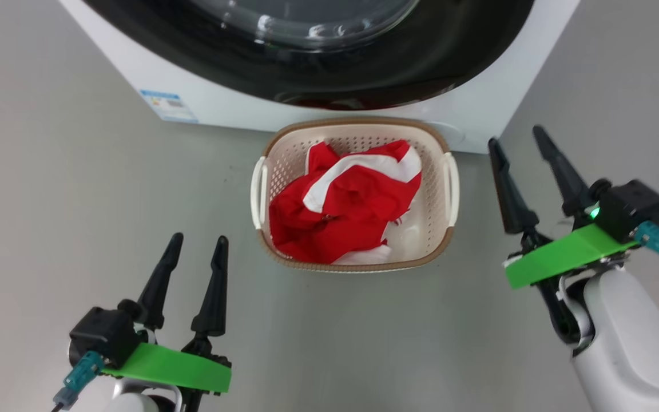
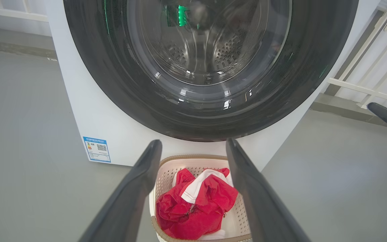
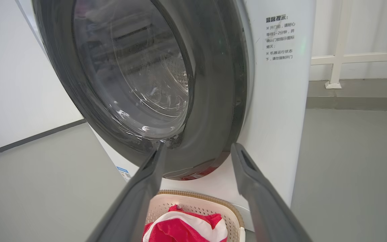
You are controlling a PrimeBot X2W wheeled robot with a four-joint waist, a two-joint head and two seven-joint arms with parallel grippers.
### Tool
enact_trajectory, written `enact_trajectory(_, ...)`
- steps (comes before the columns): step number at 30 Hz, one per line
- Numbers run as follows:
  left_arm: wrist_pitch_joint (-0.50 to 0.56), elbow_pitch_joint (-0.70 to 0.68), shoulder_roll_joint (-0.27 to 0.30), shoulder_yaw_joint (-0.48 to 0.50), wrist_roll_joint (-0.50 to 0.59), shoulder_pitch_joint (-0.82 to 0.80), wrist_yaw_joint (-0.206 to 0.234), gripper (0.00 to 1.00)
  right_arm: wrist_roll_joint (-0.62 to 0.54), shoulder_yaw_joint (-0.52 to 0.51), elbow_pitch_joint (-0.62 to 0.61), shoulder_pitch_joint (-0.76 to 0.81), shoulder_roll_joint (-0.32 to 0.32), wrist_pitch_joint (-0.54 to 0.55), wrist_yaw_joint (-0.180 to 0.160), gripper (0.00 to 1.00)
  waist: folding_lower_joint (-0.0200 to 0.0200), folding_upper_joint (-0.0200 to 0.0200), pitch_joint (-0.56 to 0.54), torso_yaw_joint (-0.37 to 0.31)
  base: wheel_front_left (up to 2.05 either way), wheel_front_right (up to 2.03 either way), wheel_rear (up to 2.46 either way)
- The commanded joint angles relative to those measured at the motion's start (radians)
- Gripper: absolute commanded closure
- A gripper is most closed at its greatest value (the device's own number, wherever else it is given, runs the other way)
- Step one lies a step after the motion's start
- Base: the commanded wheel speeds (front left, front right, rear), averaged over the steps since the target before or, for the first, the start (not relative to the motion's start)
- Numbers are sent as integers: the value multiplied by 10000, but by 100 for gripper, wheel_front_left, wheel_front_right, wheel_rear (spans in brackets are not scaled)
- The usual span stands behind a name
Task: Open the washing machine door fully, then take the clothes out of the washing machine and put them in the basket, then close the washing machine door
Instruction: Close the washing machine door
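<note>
Jaws of left gripper (image 1: 199, 239) and right gripper (image 1: 515, 135) stand spread, empty. Red-and-white clothes (image 1: 344, 206) lie in the basket (image 1: 352, 122) on the floor (image 1: 78, 200), just before the washing machine (image 1: 238, 109). The washing machine door (image 1: 449, 57) appears shut against the cabinet; judged so, no step remains.

Grey floor (image 1: 49, 171), white railing (image 3: 361, 57) beyond
</note>
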Motion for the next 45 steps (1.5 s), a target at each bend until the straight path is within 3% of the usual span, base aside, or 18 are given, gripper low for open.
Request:
enact_trajectory(1,-78,-159,187,426,123,172,-54,0,114,268,-238,300,132,-26,-11,0,0,0,-463,-453,0,0,0)
enact_trajectory(22,-78,-58,405,1069,670,1198,-54,0,97,-186,-426,2833,381,-26,-11,0,0,0,-1864,-1585,0,0,0)
enact_trajectory(45,-78,-185,482,1597,811,1591,-54,0,-23,-1035,-903,4038,370,-26,-11,0,0,0,-2110,-2292,0,0,0)
